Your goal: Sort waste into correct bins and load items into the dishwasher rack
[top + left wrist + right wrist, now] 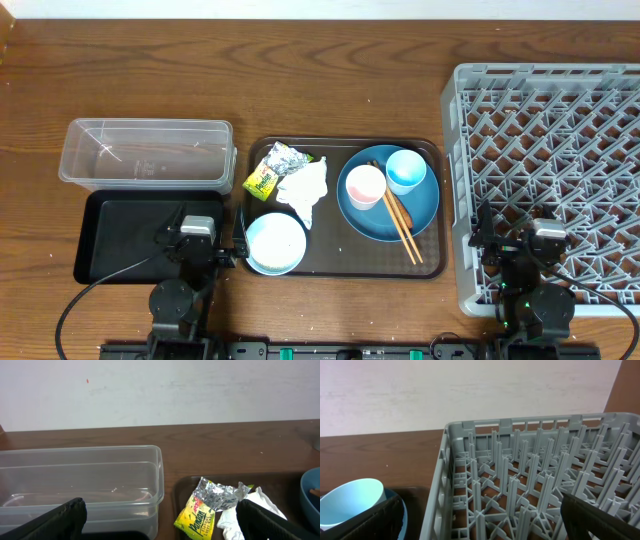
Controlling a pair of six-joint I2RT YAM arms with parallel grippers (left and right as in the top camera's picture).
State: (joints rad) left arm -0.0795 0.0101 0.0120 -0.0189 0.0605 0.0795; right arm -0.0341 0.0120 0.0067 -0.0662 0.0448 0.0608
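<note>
Nearest the robot, the left tool (pixel 200 240) stands with its jaws spread wide and nothing between them, over the near right part of the shallow black rectangular tray (pixel 115 255), whose bare floor shows no waste. The right tool (pixel 528 245) is likewise wide open and empty, over the near left corner of the large square grey plastic rack (pixel 560 72), whose lattice holds no dishes anywhere in view. Just beside the left tool, in the near left corner of the dark brown serving tray (pixel 335 258), the white-blue bowl (pixel 275 243) sits upright. Further in on that tray lies the large round blue plate (pixel 424 203), carrying the brown wooden chopsticks (pixel 402 225) laid slantwise, the white cup with pink inside (pixel 365 186) and, beyond it, the pale blue cup (pixel 406 170), the two cups touching or nearly so. Left of the plate is the crumpled white tissue paper (pixel 305 188), and past it the yellow-green and silver foil snack wrapper (pixel 268 170), touching it. Farther still, on the wooden tabletop (pixel 150 60) behind the black tray, the clear plastic rectangular tub (pixel 145 128) looks empty. Smaller scraps of food, if any, are too small to make out. By my reckoning the task has not begun: every piece of waste needs a bin and all six items, counting the brown spoon under the chopsticks, need racking.
</note>
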